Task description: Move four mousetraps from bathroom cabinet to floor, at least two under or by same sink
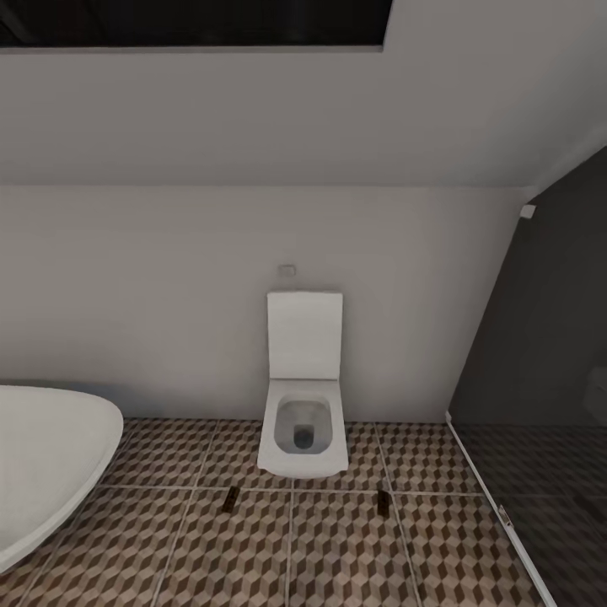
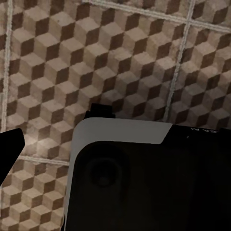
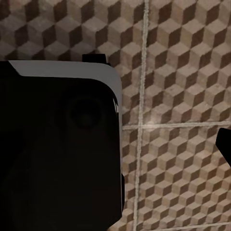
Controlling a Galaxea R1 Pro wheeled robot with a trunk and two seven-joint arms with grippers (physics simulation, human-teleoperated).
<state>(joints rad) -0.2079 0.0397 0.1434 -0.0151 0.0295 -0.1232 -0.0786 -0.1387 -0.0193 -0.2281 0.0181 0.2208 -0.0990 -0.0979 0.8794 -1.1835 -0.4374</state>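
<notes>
Two mousetraps lie flat on the bathroom floor point(image 1: 337, 548) in the head view. One mousetrap point(image 1: 231, 499) is in front of the toilet's left side, the other mousetrap point(image 1: 384, 501) in front of its right side, both close to a grout line. A single dark fingertip point(image 2: 10, 145) of my left gripper hangs over patterned tiles point(image 2: 96, 57). A dark fingertip point(image 3: 224, 144) of my right gripper shows over tiles point(image 3: 183, 72) too. Nothing is seen held. The cabinet and the sink are out of view.
A white square toilet point(image 1: 303, 421) stands against the back wall with its lid up. A white oval bathtub point(image 1: 42, 455) fills the left. A dark glass partition point(image 1: 539, 472) with a floor rail closes the right. My dark, white-rimmed body point(image 2: 144, 183) point(image 3: 57, 144) blocks part of both wrist views.
</notes>
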